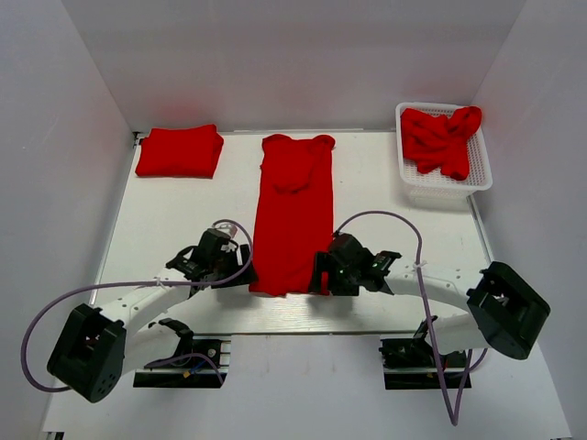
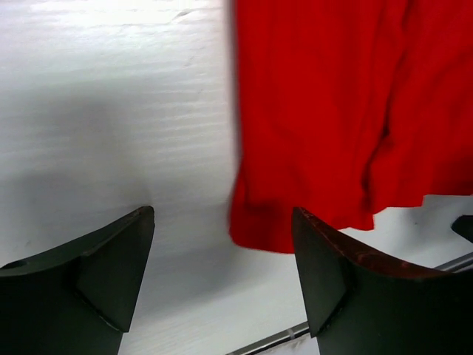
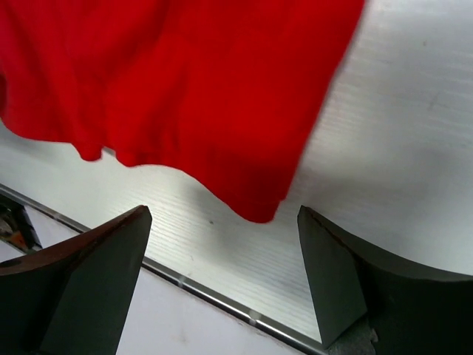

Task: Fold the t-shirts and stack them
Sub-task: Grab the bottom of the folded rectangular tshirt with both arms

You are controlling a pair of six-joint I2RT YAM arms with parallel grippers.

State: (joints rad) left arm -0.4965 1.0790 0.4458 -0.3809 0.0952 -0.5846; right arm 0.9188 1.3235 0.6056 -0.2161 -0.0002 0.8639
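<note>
On my screen the middle shirt (image 1: 293,215) lies flat on the table (image 1: 183,220), folded into a long narrow strip, collar end at the far side and hem near the front edge. It's plain bright red and a bit rumpled at the hem corners. My left gripper (image 2: 222,214) sits by its near-left corner and the right gripper (image 3: 223,214) by the near-right one, both with fingers spread wide and pinching nothing. A folded shirt (image 1: 180,151) lies far left, and a crumpled red heap (image 1: 442,137) sits in the basket (image 1: 447,183) far right.
</note>
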